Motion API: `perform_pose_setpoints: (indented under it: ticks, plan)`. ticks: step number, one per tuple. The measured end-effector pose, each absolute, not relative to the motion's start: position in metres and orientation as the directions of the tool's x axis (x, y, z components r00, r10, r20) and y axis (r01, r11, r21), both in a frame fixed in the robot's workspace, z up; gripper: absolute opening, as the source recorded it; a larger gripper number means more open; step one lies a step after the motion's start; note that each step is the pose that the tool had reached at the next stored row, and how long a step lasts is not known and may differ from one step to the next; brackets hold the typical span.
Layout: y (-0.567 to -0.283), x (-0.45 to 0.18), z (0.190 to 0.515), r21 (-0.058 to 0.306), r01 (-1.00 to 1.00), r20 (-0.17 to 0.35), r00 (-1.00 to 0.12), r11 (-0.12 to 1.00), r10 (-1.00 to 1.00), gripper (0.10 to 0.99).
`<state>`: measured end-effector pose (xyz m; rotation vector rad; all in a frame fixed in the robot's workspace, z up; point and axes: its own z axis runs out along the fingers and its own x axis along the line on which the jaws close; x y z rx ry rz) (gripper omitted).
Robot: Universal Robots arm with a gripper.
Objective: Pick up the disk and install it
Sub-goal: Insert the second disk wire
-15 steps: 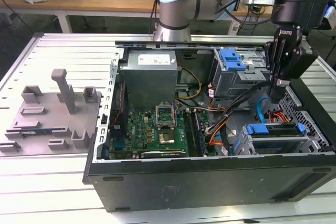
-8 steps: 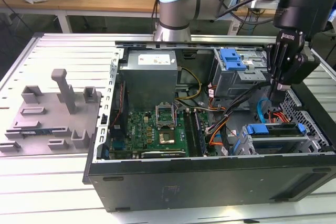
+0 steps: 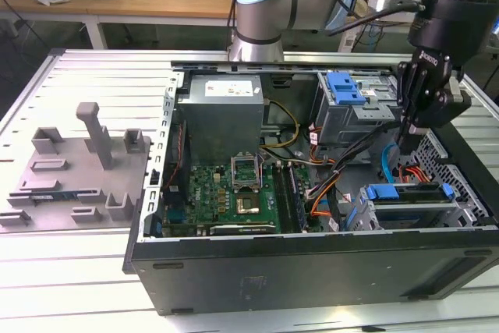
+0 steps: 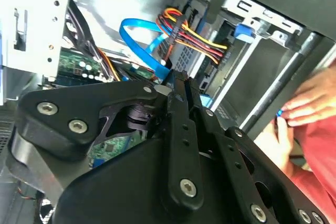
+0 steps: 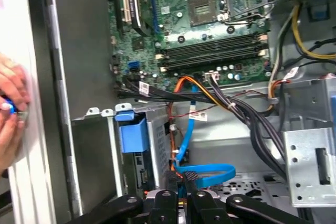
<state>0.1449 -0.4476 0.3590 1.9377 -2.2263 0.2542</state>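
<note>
Closed to a narrow slit, the end effector (image 3: 411, 132) hangs inside the open computer case (image 3: 312, 263) at the exterior view's right, most likely holding something thin. Just below it and toward the case's near wall, the disk (image 3: 409, 196) sits in the drive cage, its long axis running across the view.

In the second wrist view, the end effector (image 4: 182, 85) shows its fingers pressed nearly together, with a blue cable (image 4: 142, 43) looping beyond. A person's hand (image 4: 310, 103) rests outside the case.

In the first wrist view, the disk's blue carrier (image 5: 131, 132) stands beside the motherboard (image 5: 199, 19).

Green motherboard (image 5: 210, 30) above blue cable (image 5: 207, 174)
</note>
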Motion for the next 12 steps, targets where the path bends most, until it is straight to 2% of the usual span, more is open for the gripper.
perform_pose_setpoints:
  ticks: [4,12]
  plan:
    - [-0.460,0.144,0.359,-0.005,-0.991,0.192,-0.135,0.137,-0.972,0.161]
    - [-0.483,0.144,0.359,-0.002,-0.991,0.142,-0.133,0.134,-0.981,0.161]
